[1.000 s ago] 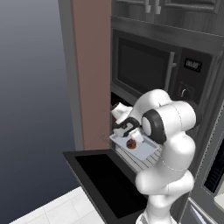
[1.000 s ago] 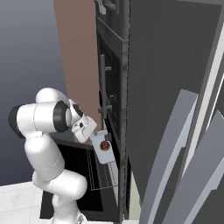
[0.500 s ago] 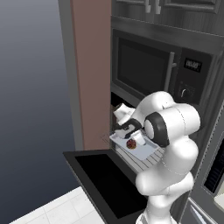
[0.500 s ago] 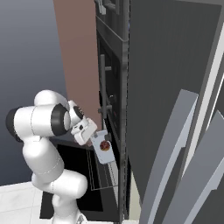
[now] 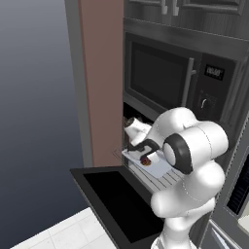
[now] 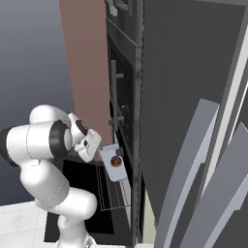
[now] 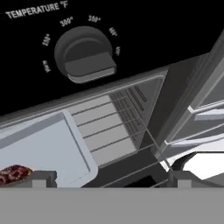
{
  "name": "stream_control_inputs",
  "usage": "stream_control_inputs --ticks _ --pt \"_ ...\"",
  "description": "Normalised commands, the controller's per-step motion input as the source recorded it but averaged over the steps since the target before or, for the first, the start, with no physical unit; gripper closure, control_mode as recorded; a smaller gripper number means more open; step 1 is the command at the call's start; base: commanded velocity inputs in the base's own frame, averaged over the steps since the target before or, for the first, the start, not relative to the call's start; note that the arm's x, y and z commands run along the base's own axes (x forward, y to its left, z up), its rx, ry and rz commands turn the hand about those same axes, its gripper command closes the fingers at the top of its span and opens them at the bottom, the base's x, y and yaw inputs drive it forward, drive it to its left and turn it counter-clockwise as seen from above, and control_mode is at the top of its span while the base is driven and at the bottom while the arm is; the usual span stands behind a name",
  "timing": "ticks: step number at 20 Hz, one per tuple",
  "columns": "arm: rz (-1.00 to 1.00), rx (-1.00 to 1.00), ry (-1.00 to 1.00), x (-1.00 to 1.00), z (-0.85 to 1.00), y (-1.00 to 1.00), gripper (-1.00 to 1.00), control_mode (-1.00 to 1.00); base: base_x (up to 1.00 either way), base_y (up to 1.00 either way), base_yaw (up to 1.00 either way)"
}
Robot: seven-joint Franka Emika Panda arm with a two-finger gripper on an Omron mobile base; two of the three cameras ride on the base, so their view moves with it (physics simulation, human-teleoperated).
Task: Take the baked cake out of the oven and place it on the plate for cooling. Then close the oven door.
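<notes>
Nearest us, the oven door (image 5: 114, 202) lies dropped open and flat below our arm. Above it our pincer (image 7: 107, 178) stands spread wide and holds nothing; its fingertips (image 7: 41, 178) hang just over a pale tray (image 5: 151, 166). On that tray sits the cake (image 6: 115, 161), small, round and reddish, resting on a wire rack (image 7: 114, 131) pulled out of the oven (image 5: 133, 119). Beyond we see a temperature knob (image 7: 85, 54), and higher up the microwave (image 5: 170, 78).
</notes>
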Motion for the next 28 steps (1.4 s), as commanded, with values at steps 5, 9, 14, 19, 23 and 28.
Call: stream_control_inputs --ticks 5,9,14,19,23,28 --pt "0.05 0.00 -0.02 0.05 -0.38 0.18 -1.00 -1.00 0.00 0.00 0.00" --pt "0.03 0.00 0.00 0.11 -0.35 0.22 -1.00 -1.00 0.00 0.00 0.00" --pt "0.04 0.00 -0.08 0.01 -0.07 0.19 -1.00 -1.00 0.00 0.00 0.00" --pt "0.02 0.00 -0.10 0.17 -0.06 0.16 -1.00 -1.00 0.00 0.00 0.00" --pt "0.00 0.00 -0.02 0.34 -0.28 0.13 -1.00 -1.00 0.00 0.00 0.00" --pt "0.00 0.00 0.00 0.37 -0.39 0.14 -1.00 -1.00 0.00 0.00 0.00"
